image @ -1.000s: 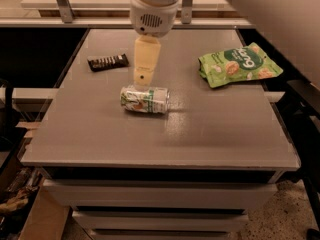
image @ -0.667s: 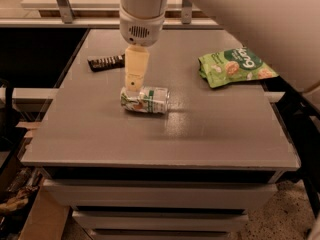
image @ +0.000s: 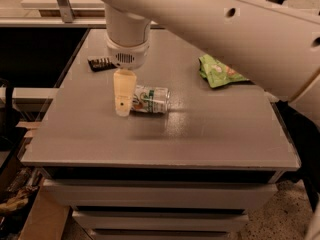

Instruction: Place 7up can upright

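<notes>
The 7up can (image: pixel 151 100), whitish-silver with green and red markings, lies on its side near the middle of the grey table (image: pixel 200 134), its long axis running left to right. My gripper (image: pixel 123 98) hangs from the white wrist straight down at the can's left end. Its cream tip is still well above the table surface and hides that end of the can. I cannot see whether it is touching the can.
A dark candy bar (image: pixel 99 63) lies at the back left, just behind the wrist. A green snack bag (image: pixel 217 73) lies at the back right, partly under my white arm (image: pixel 225 29), which spans the top of the view. Drawers sit below the table's front edge.
The gripper has moved left and down, from above the can to its left end, still well above the table. The arm now crosses more of the view. The can has not moved.
</notes>
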`<state>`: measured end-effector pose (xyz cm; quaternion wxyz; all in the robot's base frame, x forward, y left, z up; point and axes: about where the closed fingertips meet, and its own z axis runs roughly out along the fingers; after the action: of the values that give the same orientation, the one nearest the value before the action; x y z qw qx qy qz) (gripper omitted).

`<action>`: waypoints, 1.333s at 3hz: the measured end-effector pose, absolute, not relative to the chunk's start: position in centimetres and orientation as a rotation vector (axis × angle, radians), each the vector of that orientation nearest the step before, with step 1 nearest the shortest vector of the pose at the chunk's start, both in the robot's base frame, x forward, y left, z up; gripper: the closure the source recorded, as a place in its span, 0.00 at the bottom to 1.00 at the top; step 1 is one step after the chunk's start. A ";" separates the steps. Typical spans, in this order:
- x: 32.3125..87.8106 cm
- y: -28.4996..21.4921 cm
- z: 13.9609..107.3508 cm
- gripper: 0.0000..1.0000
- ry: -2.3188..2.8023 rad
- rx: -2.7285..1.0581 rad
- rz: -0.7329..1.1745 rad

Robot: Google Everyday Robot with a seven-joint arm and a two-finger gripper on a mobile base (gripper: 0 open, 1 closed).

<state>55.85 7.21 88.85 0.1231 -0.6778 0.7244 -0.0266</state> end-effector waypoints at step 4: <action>54.9 6.9 84.3 0.64 2.200 -1.958 -0.030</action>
<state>54.95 6.89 84.34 0.0978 -0.6616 0.7433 -0.0102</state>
